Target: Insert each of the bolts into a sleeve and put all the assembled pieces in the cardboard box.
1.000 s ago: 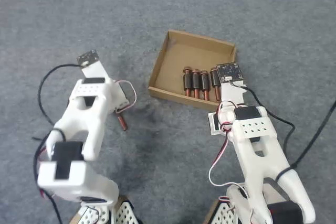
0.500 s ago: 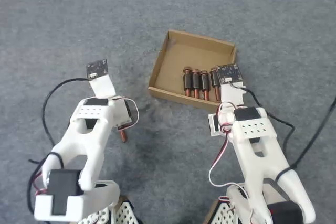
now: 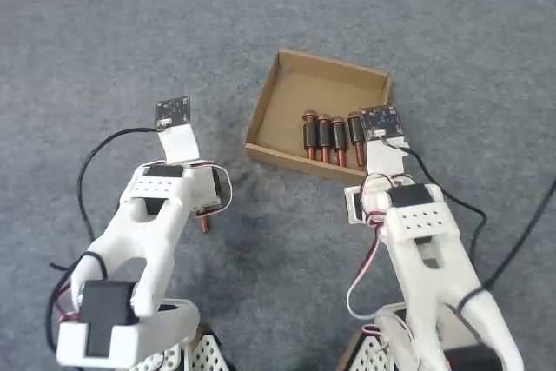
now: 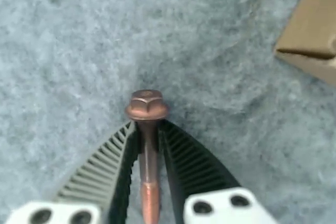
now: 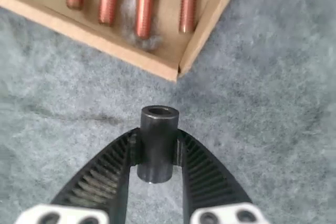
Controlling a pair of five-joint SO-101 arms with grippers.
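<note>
Pinching a hard, likely slippery bolt by its thin stem in the left pincer, head just past the tips, and a stiff little sleeve by its sides in the right pincer.

Seen from above, the left arm covers most of the bolt. Just a short coppery bit pokes out on the arm's near side. The small board on the right arm covers the near right corner of the cardboard box and part of the rightmost assembled piece. The picture's near edge cuts off both arms.

In the left wrist view, the bolt's threaded end runs out of the picture between the fingers of the left gripper. The picture's edge cuts off the box, so just one corner shows.

In the right wrist view, the edge cuts through the assembled pieces in the box. Their heads cannot be seen. The right gripper hides the sides of the sleeve.
</note>
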